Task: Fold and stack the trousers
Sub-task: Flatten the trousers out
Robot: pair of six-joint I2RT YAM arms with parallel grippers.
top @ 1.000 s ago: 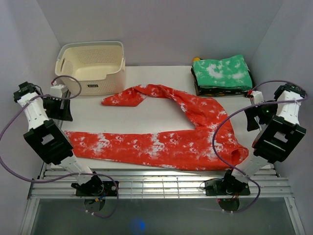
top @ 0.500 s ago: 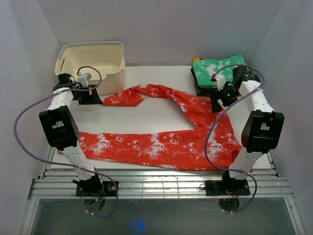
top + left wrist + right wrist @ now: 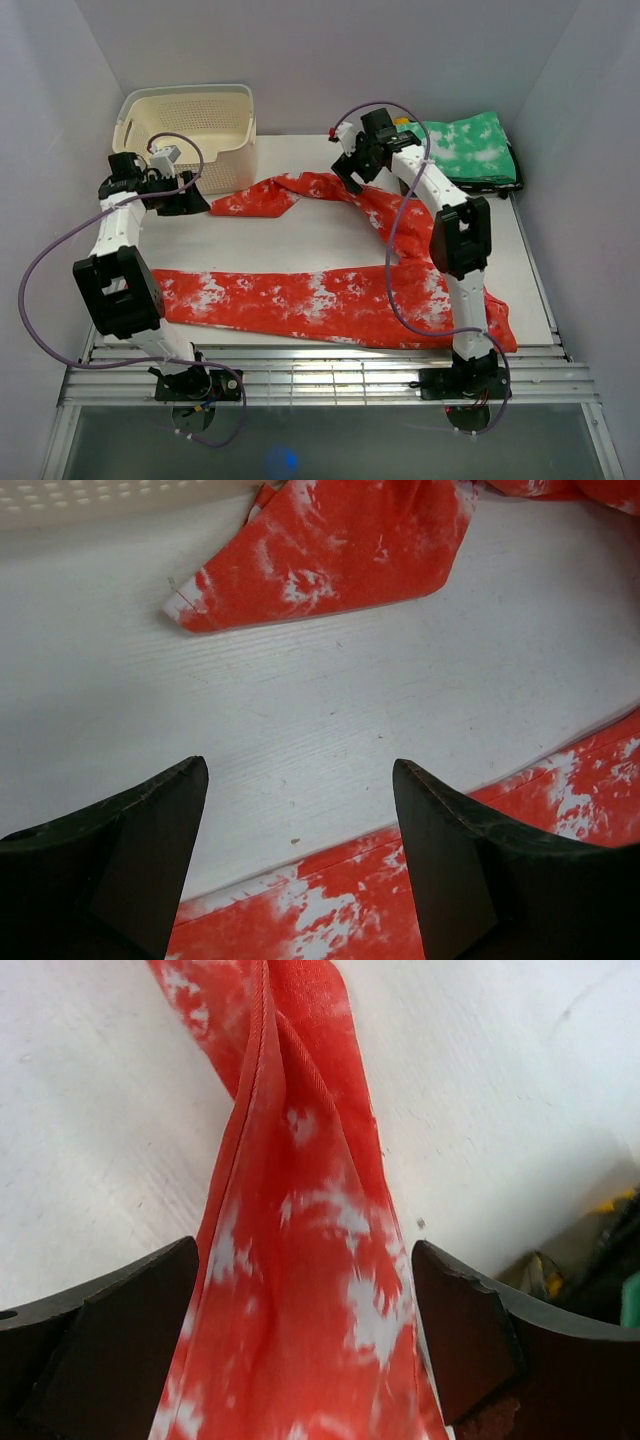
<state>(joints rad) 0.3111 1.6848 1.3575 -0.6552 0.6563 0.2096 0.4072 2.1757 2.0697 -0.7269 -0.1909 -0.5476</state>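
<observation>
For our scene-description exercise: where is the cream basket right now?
In the top view, the cream basket sits at the far left corner of the table, just behind the left pincer and one leg end of the trousers.

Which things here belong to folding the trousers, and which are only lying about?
For the job: trousers; left gripper, open; right gripper, open above the trousers.
Lying about: cream basket; green cloth.
</observation>
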